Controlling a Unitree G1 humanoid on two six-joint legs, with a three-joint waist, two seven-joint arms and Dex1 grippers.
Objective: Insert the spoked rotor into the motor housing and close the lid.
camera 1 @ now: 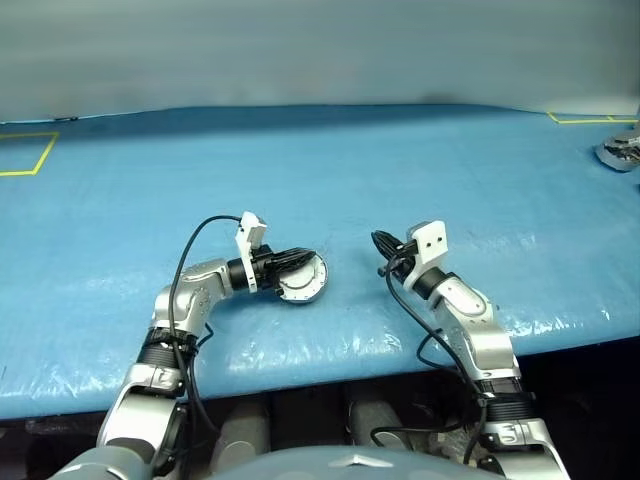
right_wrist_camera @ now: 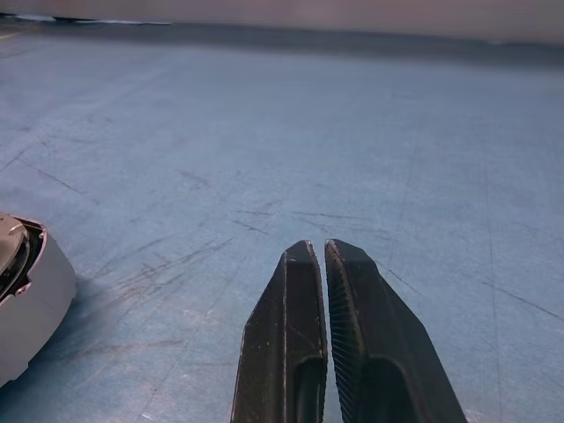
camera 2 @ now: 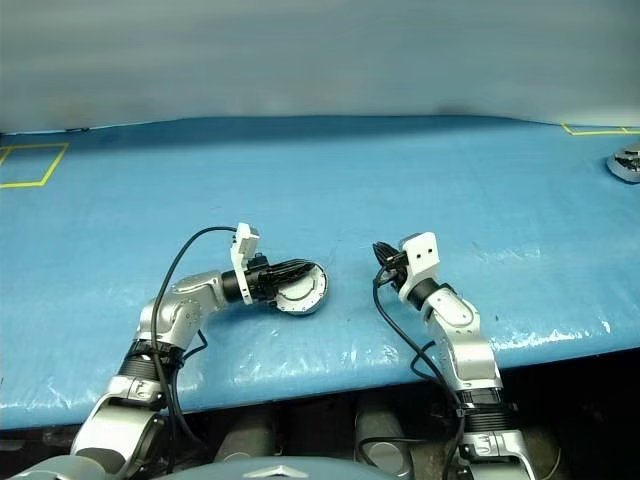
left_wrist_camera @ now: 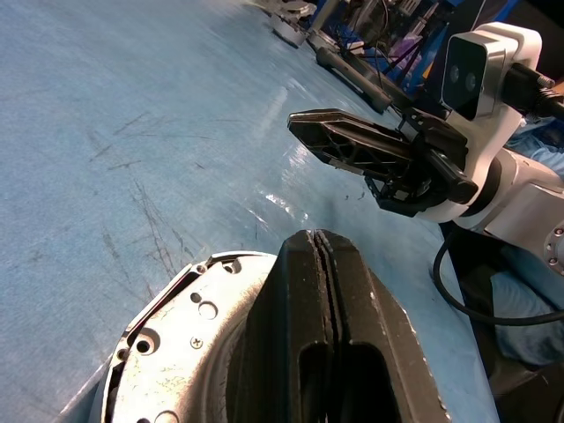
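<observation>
Blue table [camera 1: 420, 160] runs wide and mostly bare; its near edge passes under both our forearms. Our left gripper [camera 1: 300, 262] has its fingers pressed together, lying over the motor housing [camera 1: 303, 278] near table centre; we can't tell if the fingertips touch its silver top face. Right gripper [camera 1: 381, 243] is at 3 o'clock of the housing, a clear gap between them, fingers nearly shut and holding nothing. Open surface from 10 through 12 to 2 o'clock. Yellow tape [camera 1: 25, 152] marks the far left corner, a silver part [camera 1: 622, 152] sits at the far right edge.
</observation>
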